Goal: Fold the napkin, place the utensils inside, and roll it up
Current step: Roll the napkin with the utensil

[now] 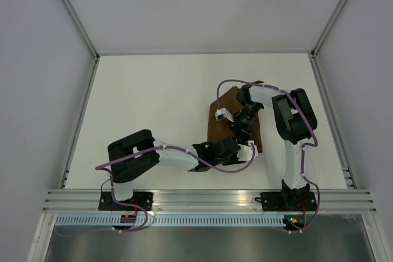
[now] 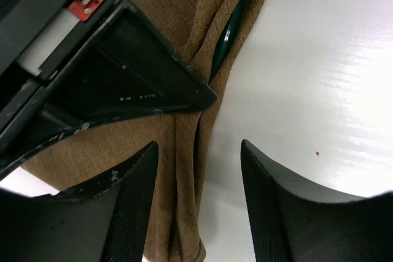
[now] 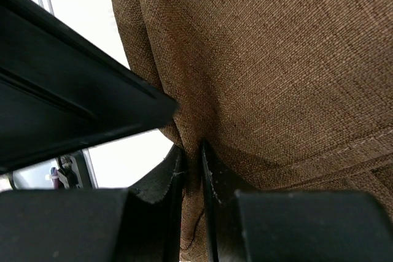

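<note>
Currently the overhead view gives us layout only: the napkin (image 1: 228, 101) lies folded right of centre on the worktop (image 1: 153, 102), with both arms bunched over it and covering most of the cloth. We can't read either gripper from up there.

The left wrist view fills that in. The left gripper (image 2: 198, 146) stands apart with nothing clamped, straddling the napkin's folded edge where cloth meets bare worktop. It's also the only view showing the utensil (image 2: 224, 38): a dark green handle peeks out of the fold along the napkin's edge, and the rest is buried in cloth. A black wedge (image 2: 123, 72) with a red part fills the upper left there and hides the cloth behind it.

Right wrist view: the right gripper (image 3: 191, 154) is nearly together, clamped on a raised ridge of napkin, and weave fills most of the frame. A black bar (image 3: 73, 90) cuts across the upper left; we can't tell which part it is.
</note>
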Controlling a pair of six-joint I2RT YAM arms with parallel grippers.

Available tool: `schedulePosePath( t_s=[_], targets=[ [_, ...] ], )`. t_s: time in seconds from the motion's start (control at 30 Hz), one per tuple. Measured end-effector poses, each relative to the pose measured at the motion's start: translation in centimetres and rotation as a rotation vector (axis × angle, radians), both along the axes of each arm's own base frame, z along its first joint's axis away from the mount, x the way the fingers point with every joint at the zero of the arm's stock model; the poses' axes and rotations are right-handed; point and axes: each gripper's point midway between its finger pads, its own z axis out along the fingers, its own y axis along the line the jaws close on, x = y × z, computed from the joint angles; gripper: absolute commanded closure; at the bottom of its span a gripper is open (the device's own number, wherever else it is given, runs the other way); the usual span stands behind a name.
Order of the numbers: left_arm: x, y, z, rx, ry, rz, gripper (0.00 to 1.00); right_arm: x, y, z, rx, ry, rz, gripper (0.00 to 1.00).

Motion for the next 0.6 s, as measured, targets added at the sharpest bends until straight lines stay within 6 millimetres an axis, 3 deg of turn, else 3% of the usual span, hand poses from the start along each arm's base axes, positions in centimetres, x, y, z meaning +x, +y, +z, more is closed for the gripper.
schedulePosePath(
  t_s=[0.17,0.37,0.6],
  targets=[
    [0.5,-0.9,-1.2,0.013,-0.034,-0.021,0.38,-0.2,-0.1,0.0,-0.005,0.011,-0.003,0.83],
    [1.2,-1.7,-1.2,0.012,-0.079,-0.030,0.41,-0.3,-0.2,0.0,-0.013,0.025,-0.010,0.83],
    [1.4,-1.9,-1.8,0.030,-0.089,-0.038,0.70,-0.5,-0.4,0.0,-0.022,0.038,-0.011,0.83]
  ],
)
